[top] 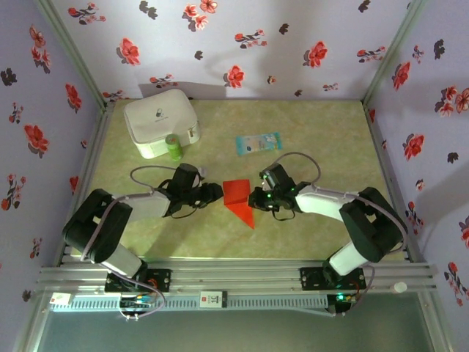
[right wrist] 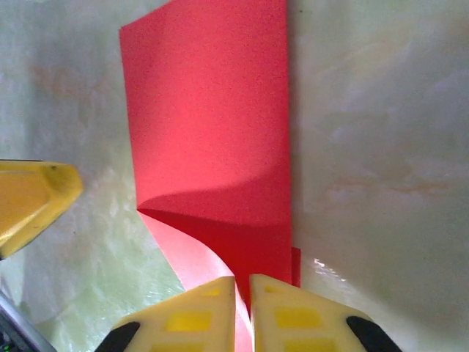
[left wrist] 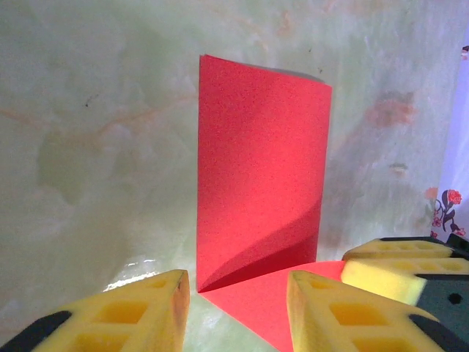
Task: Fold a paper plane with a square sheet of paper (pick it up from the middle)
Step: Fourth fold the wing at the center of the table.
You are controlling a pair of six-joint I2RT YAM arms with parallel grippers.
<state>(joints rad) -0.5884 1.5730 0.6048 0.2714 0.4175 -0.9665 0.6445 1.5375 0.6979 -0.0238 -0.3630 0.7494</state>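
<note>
Sheet: square sheet of paper [top: 237, 196] lies mid-worktop [top: 330, 154] between the two arms, partly folded, its top flap bowed up off the layer beneath.
Right gripper [right wrist: 243, 287]: jaws nearly shut and still closing at the sheet's edge nearest it, not yet pinching the red paper.
Left gripper [left wrist: 236, 287]: jaws spread, low over the worktop, with the flap's lower corner between them and nothing held.
Step in hand: probably setting the crease of this fold.
Doing it well: the right pinch should serve as the anchor while the left closes low on the bowed fold and presses it flat. Edges should be matched first, since thin paper is likely to skew or buckle if pushed off-line.
</note>
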